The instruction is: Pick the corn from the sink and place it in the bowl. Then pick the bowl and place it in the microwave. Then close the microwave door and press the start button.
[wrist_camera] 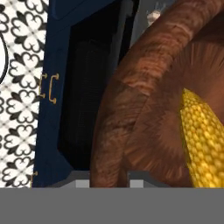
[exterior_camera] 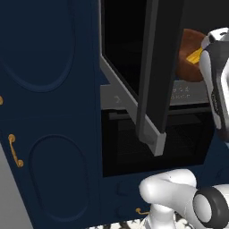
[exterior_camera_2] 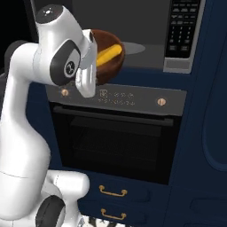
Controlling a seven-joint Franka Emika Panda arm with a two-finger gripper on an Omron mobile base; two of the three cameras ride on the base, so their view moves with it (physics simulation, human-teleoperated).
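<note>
Your arm carries the bowl (exterior_camera_2: 108,60) aloft in front of the open microwave (exterior_camera_2: 146,35), level with the lower edge of its cavity and above the oven (exterior_camera_2: 117,142). The corn (exterior_camera_2: 109,54) lies inside the bowl, slanted across its hollow; in the hand view the cob (wrist_camera: 203,140) rests against the inner wall of the bowl (wrist_camera: 144,109), which is tipped toward the camera.

End effector (exterior_camera_2: 91,66): the hand sits at the bowl's left rim in the right base view. Fingertips are hidden behind the bowl and the wrist, so you cannot tell how wide they stand; the bowl hangs clear of any surface, with the hand at its rim.

Microwave door (exterior_camera: 156,76): swung wide open, seen edge-on in the left base view, with the bowl (exterior_camera: 190,56) and corn (exterior_camera: 194,56) beyond it to the right.

The keypad (exterior_camera_2: 184,29) sits on the right of the microwave front. Navy cabinets (exterior_camera: 49,112) with brass handles (exterior_camera_2: 113,192) surround the appliances.
</note>
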